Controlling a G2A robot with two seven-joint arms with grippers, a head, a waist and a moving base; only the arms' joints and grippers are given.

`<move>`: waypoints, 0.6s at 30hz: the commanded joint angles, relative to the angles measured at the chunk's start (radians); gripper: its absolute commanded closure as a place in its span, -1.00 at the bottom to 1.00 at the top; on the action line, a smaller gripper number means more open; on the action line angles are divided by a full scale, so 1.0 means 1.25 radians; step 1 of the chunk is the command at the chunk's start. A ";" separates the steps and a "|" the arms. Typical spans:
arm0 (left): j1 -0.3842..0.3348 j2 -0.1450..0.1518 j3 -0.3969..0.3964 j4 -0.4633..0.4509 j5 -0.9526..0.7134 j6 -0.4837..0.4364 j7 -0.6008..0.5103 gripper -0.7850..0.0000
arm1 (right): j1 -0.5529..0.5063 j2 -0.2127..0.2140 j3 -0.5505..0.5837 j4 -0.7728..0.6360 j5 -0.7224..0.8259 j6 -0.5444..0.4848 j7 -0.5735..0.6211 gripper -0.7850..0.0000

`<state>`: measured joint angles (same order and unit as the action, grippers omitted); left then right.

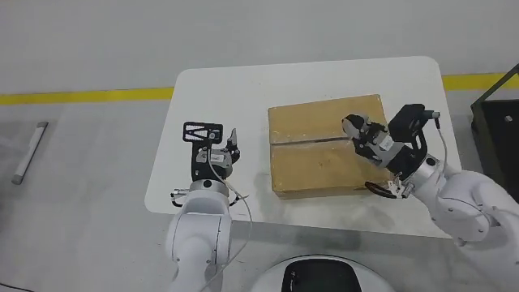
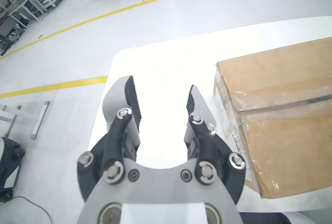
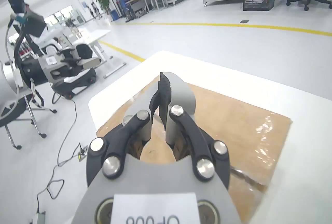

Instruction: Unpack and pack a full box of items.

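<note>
1. The white table [image 1: 219,89] has rounded corners and carries one container on its right half.
2. The cardboard box [image 1: 316,158] sits flat on the table with both top flaps closed. Clear tape [image 2: 285,105] runs along the centre seam and down the end wall, so the contents are hidden. A printed label [image 2: 228,116] is stuck to the end wall that faces the left arm.
3. The right gripper [image 3: 164,85] hangs over the box top near the seam, toward the box's right end [image 1: 354,124]. Its fingers are pressed together with nothing between them. They may be touching the cardboard, though the angle leaves that unclear.
4. The left gripper [image 2: 161,85] is above bare tabletop just beside the box's left end wall, apart from it [image 1: 215,134]. Its fingers are spread wide and hold nothing.
</note>
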<state>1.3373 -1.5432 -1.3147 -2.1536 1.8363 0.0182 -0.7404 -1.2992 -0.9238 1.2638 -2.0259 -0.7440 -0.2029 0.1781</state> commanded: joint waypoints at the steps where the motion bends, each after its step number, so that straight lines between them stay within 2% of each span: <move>1: 0.000 0.000 0.000 0.000 0.000 0.000 0.000 -1.00 | 0.019 -0.009 -0.060 -0.002 -0.071 0.038 -0.003 1.00; 4: 0.000 0.000 0.000 0.000 0.000 0.000 0.000 -1.00 | 0.055 -0.026 -0.138 0.023 -0.152 0.103 -0.011 1.00; 8: 0.000 0.000 0.000 0.000 0.000 0.000 0.000 -1.00 | 0.094 -0.049 -0.210 0.079 -0.196 0.185 -0.009 1.00; 12: 0.000 0.000 0.000 0.000 0.000 0.000 0.000 -1.00 | 0.110 -0.064 -0.230 0.118 -0.189 0.239 -0.007 1.00; 18: 0.000 0.000 0.000 0.000 0.000 0.000 0.000 -1.00 | 0.098 -0.073 -0.220 0.132 -0.177 0.258 0.007 1.00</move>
<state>1.3374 -1.5432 -1.3147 -2.1536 1.8363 0.0182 -0.7403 -1.1721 -1.0140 0.9848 -1.8629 -0.9727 0.1184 0.1864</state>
